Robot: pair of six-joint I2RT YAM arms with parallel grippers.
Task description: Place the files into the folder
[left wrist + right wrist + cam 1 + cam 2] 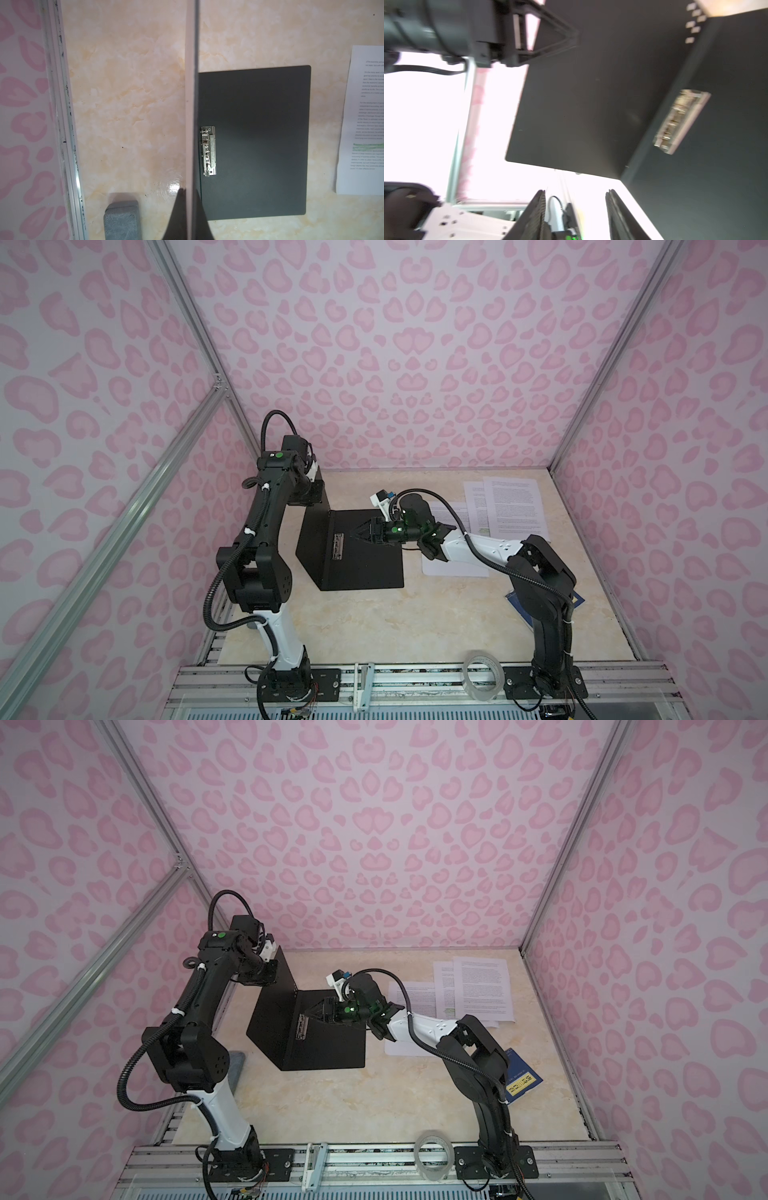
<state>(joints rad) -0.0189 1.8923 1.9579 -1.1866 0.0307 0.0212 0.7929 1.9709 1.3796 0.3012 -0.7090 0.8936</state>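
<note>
Three files (513, 506) lie flat and overlapping on the table (374, 626), right of centre in both top views. None is in the folder (365, 570) yet. The folder sits just left of them at mid-frame, with its black base panel flat and its cover stood nearly upright along the left side.

At the bottom centre of the left wrist view, the left gripper (189, 199) is clenched on the cover's free edge, one finger on each face. We judge that it pins the cover up so that the black inside and the metal clip (208, 154) stay bare for loading.

The right gripper (358, 532) hovers over the base panel near the clip. Its jaws are parted, and the right wrist view shows nothing between them. Its forearm crosses above the nearest sheet; we cannot tell whether it touches.

We judge that opening is done and loading has not begun. We expect the right arm must swing back to the sheets. Thin paper flat on a glossy top will be hard to pinch, and the upright cover could slip if the left grip loosens.
</note>
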